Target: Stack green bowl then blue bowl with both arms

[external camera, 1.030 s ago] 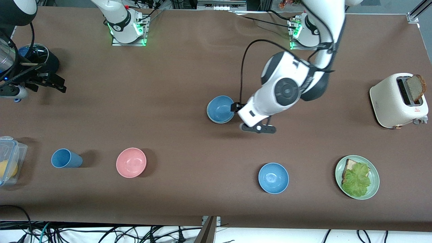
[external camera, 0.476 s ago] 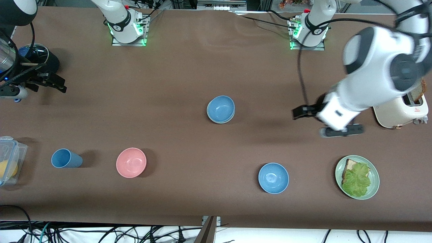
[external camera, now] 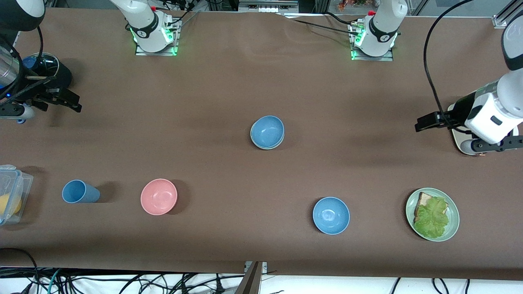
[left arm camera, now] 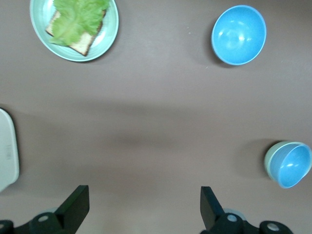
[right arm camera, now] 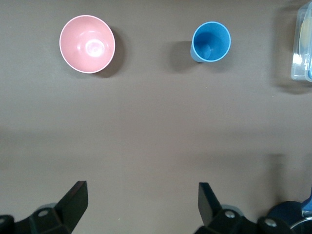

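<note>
Blue bowl (external camera: 267, 131) nested in green bowl (external camera: 266, 145) at table centre — only thin sage rim shows beneath it; stack looks complete. Left gripper (external camera: 429, 121) over table beside toaster (external camera: 463, 141), toward left arm's end, fingers spread, holding nothing. Right gripper (external camera: 61, 100) at right arm's end, also spread, empty, waiting. Stack lies well apart from both; left somewhat closer. Left wrist view shows green rim (left arm camera: 269, 158) plainly, plus spare blue bowl (left arm camera: 239, 28) and plate (left arm camera: 111, 29); right wrist view shows pink bowl (right arm camera: 87, 44) and cup (right arm camera: 210, 42) — no stack.
</note>
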Controlling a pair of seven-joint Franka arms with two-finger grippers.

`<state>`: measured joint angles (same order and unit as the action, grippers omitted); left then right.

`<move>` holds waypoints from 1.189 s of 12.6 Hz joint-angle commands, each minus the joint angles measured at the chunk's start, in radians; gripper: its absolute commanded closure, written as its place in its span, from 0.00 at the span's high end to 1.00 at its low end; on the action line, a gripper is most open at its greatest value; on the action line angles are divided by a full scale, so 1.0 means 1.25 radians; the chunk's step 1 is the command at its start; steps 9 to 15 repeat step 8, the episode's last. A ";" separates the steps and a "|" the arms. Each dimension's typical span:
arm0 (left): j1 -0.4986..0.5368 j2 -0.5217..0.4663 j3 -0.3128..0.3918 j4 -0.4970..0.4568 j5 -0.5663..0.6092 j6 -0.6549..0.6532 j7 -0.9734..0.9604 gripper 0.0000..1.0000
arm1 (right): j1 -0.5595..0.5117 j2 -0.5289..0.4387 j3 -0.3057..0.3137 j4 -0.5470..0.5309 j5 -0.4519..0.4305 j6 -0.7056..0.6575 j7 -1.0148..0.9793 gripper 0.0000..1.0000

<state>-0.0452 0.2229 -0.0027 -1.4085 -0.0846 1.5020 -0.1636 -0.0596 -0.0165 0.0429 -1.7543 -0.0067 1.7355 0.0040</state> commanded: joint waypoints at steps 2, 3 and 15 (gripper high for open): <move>0.023 -0.015 -0.020 -0.008 0.031 -0.014 0.056 1.00 | 0.002 0.003 -0.002 0.007 0.014 -0.005 -0.004 1.00; 0.021 -0.014 -0.019 -0.007 0.028 -0.014 0.057 1.00 | 0.002 0.002 -0.002 0.006 0.014 -0.010 -0.004 1.00; 0.019 -0.008 -0.020 -0.006 0.027 -0.014 0.056 1.00 | 0.002 0.002 -0.002 0.006 0.014 -0.009 -0.004 1.00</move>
